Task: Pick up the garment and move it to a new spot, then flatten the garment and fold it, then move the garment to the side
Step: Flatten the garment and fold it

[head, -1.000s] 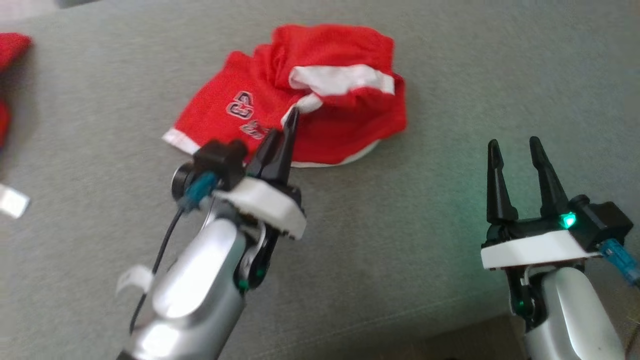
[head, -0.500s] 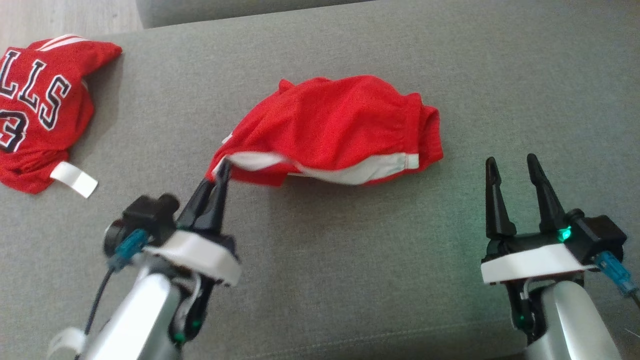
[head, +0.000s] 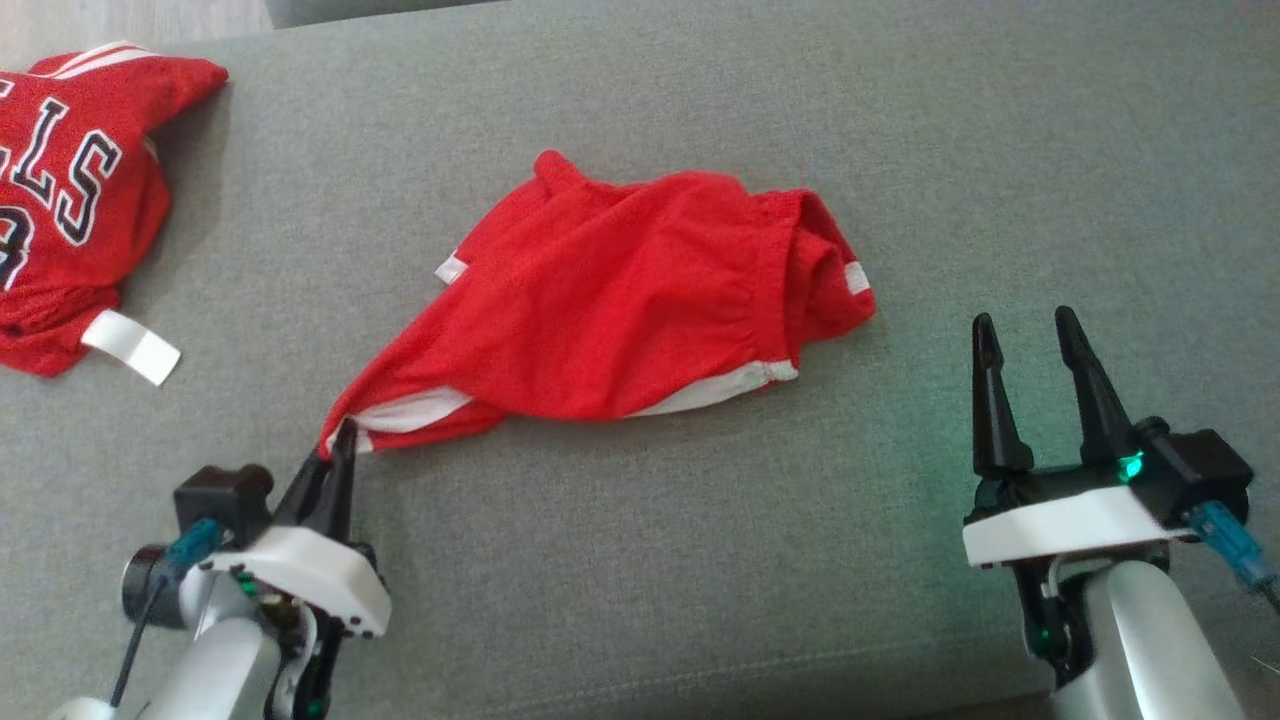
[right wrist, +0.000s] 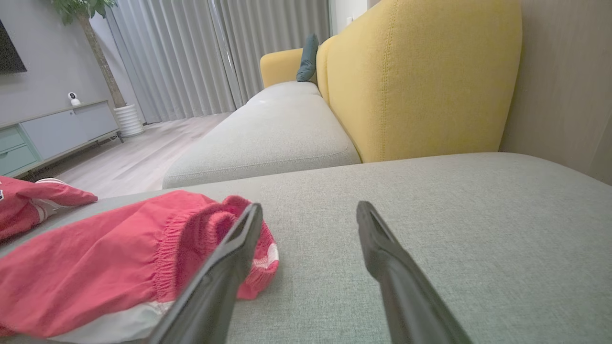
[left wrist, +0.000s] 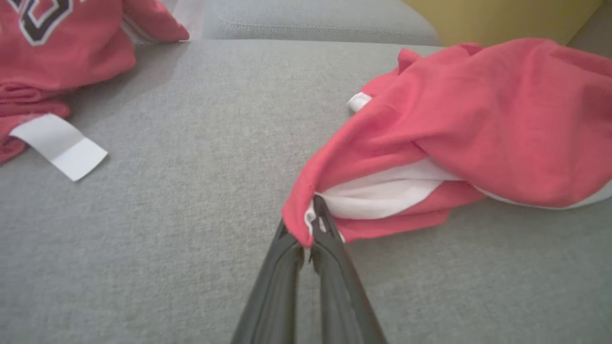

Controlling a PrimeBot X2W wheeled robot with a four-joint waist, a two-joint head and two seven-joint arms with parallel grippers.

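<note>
The left claw (head: 344, 432) is pinched tight on the white-trimmed hem corner of the red garment (head: 620, 310), its fingers pressed together with the cloth caught at their tips. From that pinch the garment stretches away toward two o'clock in the head view. It is a long, wrinkled spread lying on the grey sofa seat (head: 700, 560), with its elastic waistband bunched at the far end. The right claw (head: 1025, 325) has its fingers spread wide and holds nothing; the waistband end lies at its ten o'clock, apart from it. At ten o'clock from the left claw, well apart, sits a red jersey (head: 70, 200) with a white tag (head: 130, 347).
</note>
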